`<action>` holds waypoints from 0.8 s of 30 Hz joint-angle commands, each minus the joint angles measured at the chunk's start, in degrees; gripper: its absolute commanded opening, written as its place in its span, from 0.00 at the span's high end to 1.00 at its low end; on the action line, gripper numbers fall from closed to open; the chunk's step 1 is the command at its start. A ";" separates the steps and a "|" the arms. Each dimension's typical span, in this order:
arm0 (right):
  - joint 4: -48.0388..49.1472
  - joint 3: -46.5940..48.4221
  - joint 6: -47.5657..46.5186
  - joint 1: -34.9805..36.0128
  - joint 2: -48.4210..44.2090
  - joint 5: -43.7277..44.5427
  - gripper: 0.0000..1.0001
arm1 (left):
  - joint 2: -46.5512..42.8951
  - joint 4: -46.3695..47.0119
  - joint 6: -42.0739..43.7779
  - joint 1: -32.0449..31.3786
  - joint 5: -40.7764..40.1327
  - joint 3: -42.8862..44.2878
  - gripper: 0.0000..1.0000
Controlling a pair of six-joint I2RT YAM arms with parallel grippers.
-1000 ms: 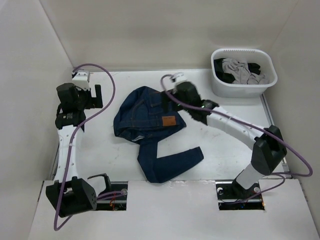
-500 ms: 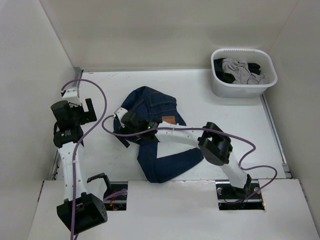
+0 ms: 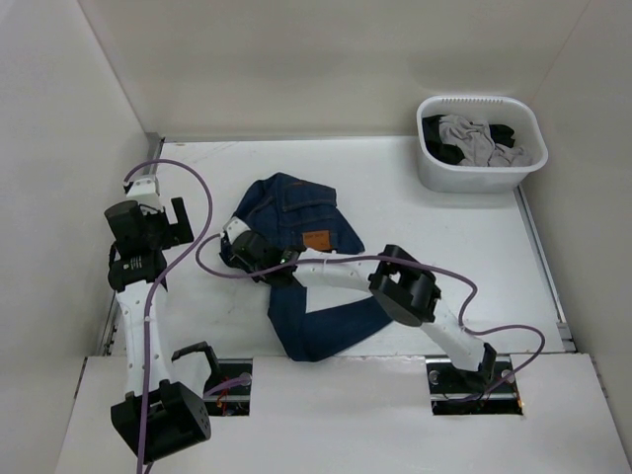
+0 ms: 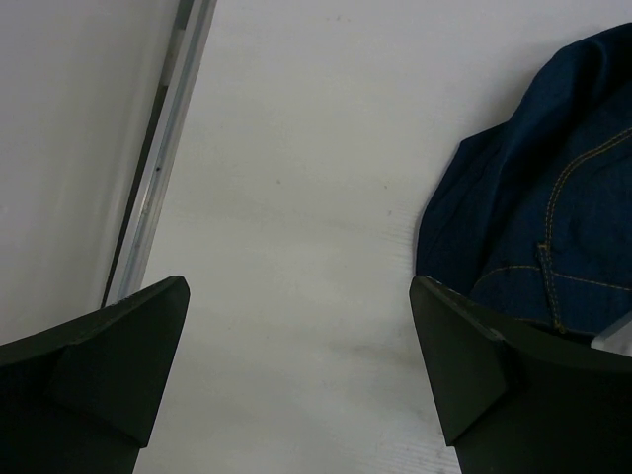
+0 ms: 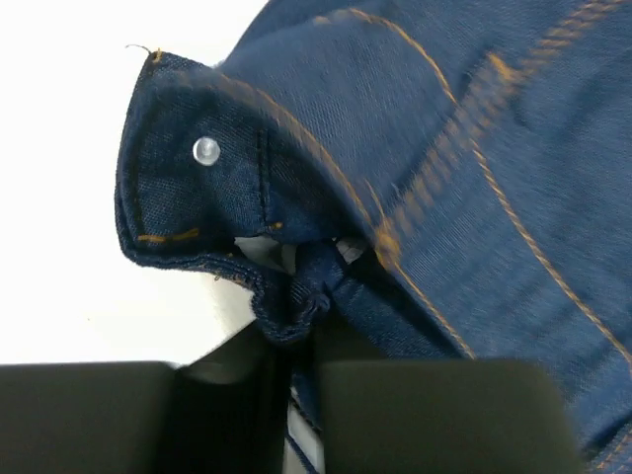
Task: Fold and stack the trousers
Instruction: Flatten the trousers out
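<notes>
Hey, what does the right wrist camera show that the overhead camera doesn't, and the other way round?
Only the right wrist view: a small silver metal stud at the waistband corner, and a denim fold pinched in the right gripper. Only the overhead view: the white plastic basket of clothes at the far right, and the tan leather patch. Both: the dark navy blue denim jeans.

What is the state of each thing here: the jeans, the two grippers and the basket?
jeans: bunched up, not yet folded, waistband edge pinched.
right gripper: shut on the jeans.
left gripper: open, empty, above the table.
basket: upright, with clothes inside.
</notes>
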 commanded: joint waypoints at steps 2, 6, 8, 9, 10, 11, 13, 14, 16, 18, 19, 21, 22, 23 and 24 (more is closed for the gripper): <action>7.66 -3.41 7.02 -3.90 -12.57 -1.59 0.99 | -0.85 1.49 -0.12 0.34 -0.31 2.04 0.00; 11.81 -12.73 12.83 -7.76 -33.92 -4.59 0.93 | 0.81 1.93 1.11 -0.27 0.66 5.20 0.00; 9.62 -17.03 15.03 -10.57 -42.99 -5.56 0.92 | 2.74 1.41 1.90 -2.64 2.32 7.66 0.00; 8.04 -19.67 16.35 -12.33 -47.03 -6.17 0.91 | 4.06 0.79 2.42 -4.39 3.11 8.80 0.00; 6.20 -22.65 17.84 -14.08 -50.90 -6.87 0.90 | 5.37 -0.26 3.21 -6.58 3.73 9.94 0.00; 4.44 -26.07 19.59 -16.10 -54.68 -7.23 0.89 | 6.69 -1.57 4.26 -9.30 4.17 11.09 0.00; 1.54 -33.89 23.55 -20.58 -62.50 -8.63 0.88 | 9.51 -5.08 7.16 -16.76 3.83 13.20 0.00; 0.92 -38.45 25.66 -23.13 -66.80 -9.68 0.87 | 10.74 -7.10 8.83 -20.98 3.65 13.99 0.00; -0.05 -47.60 30.31 -28.58 -75.94 -10.92 0.85 | 12.85 -11.06 11.56 -29.94 3.39 15.22 0.00; -2.15 -56.13 34.71 -34.38 -85.70 -10.92 0.82 | 14.43 -14.75 13.06 -39.43 3.12 15.32 0.00; -3.91 -59.65 36.30 -36.84 -90.27 -10.84 0.78 | 15.05 -16.25 13.85 -43.83 3.12 14.71 0.00; -7.60 -65.89 38.76 -40.54 -97.57 -11.53 0.71 | 16.28 -18.45 15.52 -50.96 3.12 12.78 0.00; -9.88 -68.79 39.82 -42.12 -100.57 -11.80 0.66 | 16.90 -18.98 16.05 -53.51 3.12 11.55 0.00; -11.82 -70.56 40.78 -43.36 -102.34 -11.89 0.57 | 17.51 -19.42 16.57 -55.45 3.03 10.23 0.00; -14.71 -73.19 42.71 -45.20 -104.62 -12.15 0.51 | 18.21 -19.86 17.01 -56.95 2.77 8.91 0.00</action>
